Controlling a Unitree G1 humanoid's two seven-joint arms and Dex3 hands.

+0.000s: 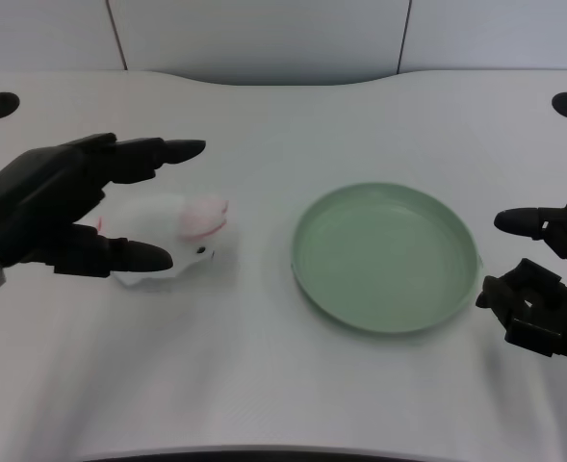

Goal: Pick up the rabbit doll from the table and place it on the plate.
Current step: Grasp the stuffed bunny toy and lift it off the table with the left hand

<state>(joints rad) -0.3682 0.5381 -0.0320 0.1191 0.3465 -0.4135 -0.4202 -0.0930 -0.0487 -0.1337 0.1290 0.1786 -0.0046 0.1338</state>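
Clearly the left hand (57, 207) is set up for a grasp and has not closed one: its fingers are spread apart, the upper ones reaching out over the rabbit doll (172, 236) and the lower one over the doll's near side. Whether any fingertip already touches the plush I cannot tell; the white fur against the white table (264, 385) blurs the edges. Nothing is held, and the doll rests on the table with its weight on the surface.

The doll lies on its side, pink ear and dark eye turned toward the plate, its back end toward the palm. That orientation suits the approach from the robot's left, I judge, since the fingers can wrap the body's narrower span from above and below rather than its length.

The green plate (307, 279) sits well apart to the doll's right, near the table's middle, with bare table between them. Its dish is shallow and wide, which should make the drop forgiving. The right hand (543, 289) hovers just beside the plate's far rim, fingers curled loosely with nothing in them, out of the path the doll would take.
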